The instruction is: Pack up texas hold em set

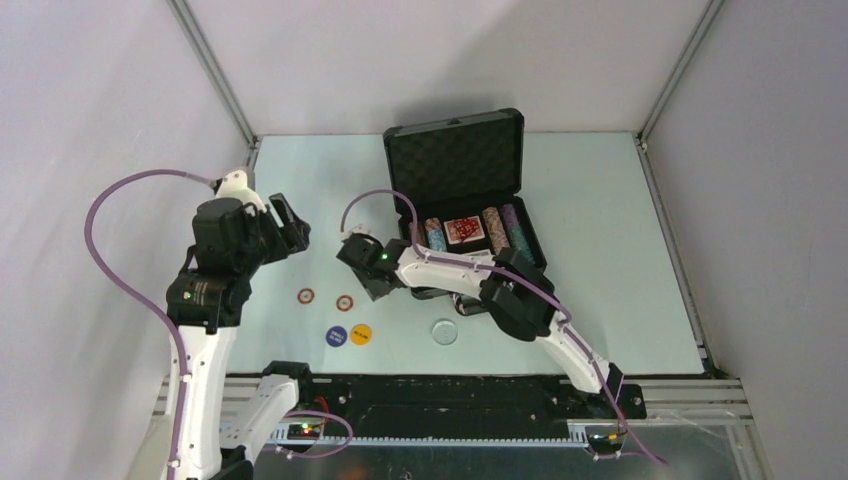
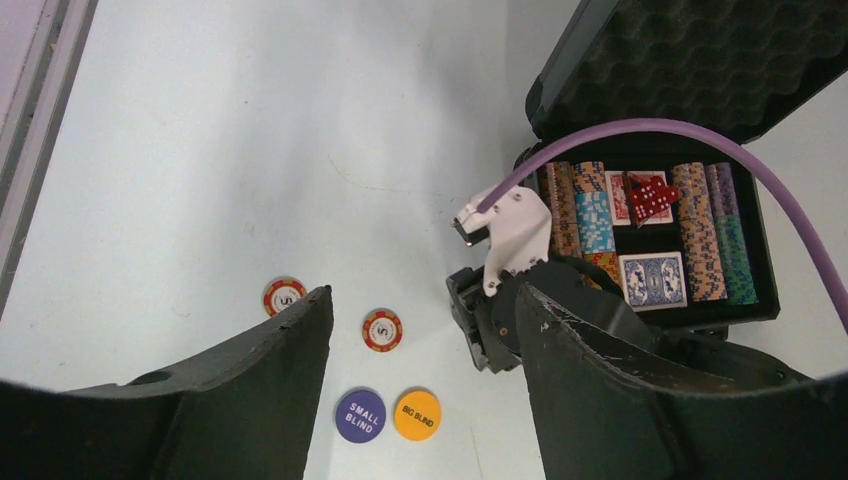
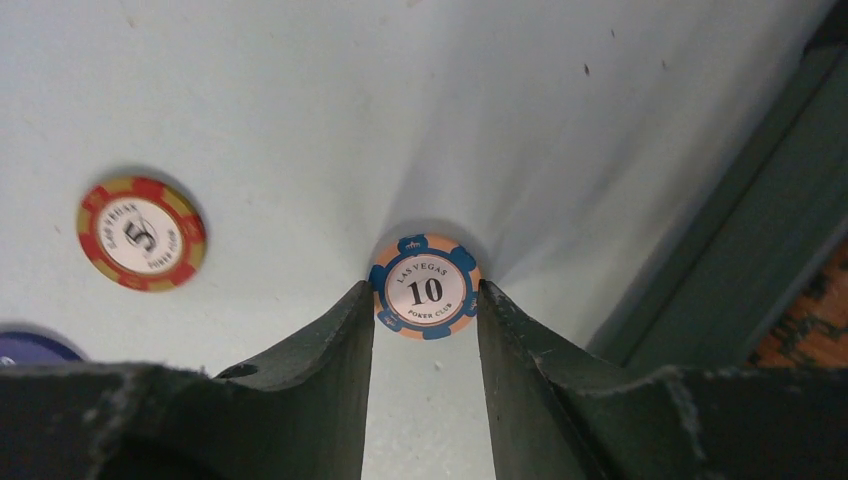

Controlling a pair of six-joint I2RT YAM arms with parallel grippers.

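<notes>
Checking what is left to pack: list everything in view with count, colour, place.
Black hard plastic case: one, open, far side of pale table.
Striped poker chips: several rows, multicoloured, in the case.
Card decks: two, red and blue, in the case.
Dice: red, count unclear, in the case.
Round "5" chips: two, red, loose, left of case.
Round "10" chip: one, blue and orange, flat on table.
Blind buttons: two, purple, orange, near edge.
Clear round disc: one, near edge.
Left gripper: open, empty.
Right gripper: closed on the "10" chip.
</notes>
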